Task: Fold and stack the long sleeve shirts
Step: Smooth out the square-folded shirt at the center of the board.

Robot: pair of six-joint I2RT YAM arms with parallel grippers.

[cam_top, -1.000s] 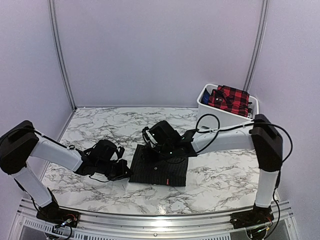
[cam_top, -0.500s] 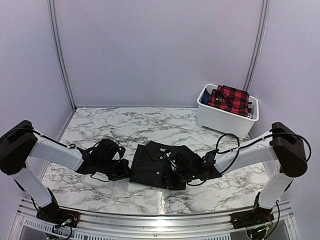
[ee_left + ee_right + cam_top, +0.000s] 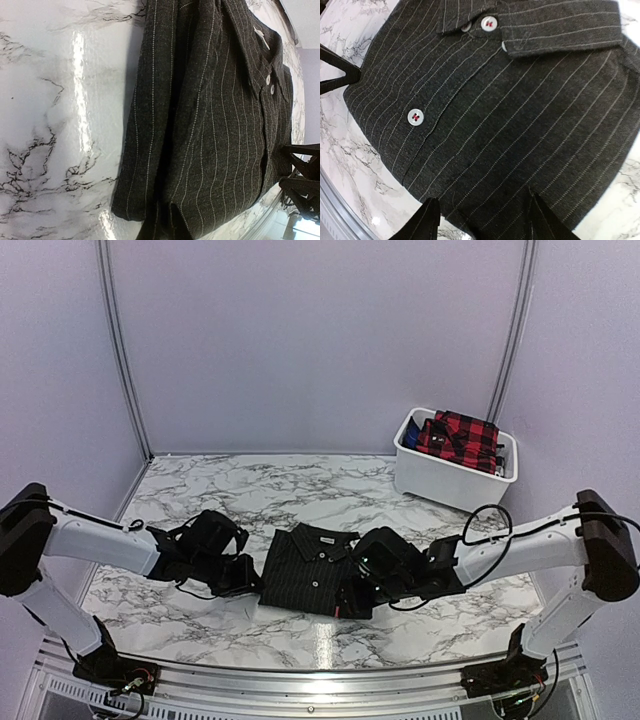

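Note:
One of the long sleeve shirts, black with pale pinstripes [image 3: 312, 575], lies folded flat, collar away from me, on the marble table [image 3: 250, 490]. My left gripper [image 3: 250, 583] rests at its left edge. In the left wrist view its dark tips [image 3: 165, 220] sit together in a crease of the cloth [image 3: 215, 125], so it looks shut; whether cloth is pinched I cannot tell. My right gripper [image 3: 352, 598] is at the shirt's near right corner. It is open, fingers [image 3: 426, 222] spread over the hem [image 3: 485, 150]. A red-and-black plaid shirt [image 3: 460, 435] lies in the bin.
A white plastic bin [image 3: 450, 478] stands at the back right against the wall. Pale walls close in the table on three sides. A metal rail [image 3: 320, 675] carrying both arm bases runs along the near edge.
My right arm has swung from the shirt's collar side down to its near right corner, and its jaws narrowed a little. The left arm stayed at the left edge.

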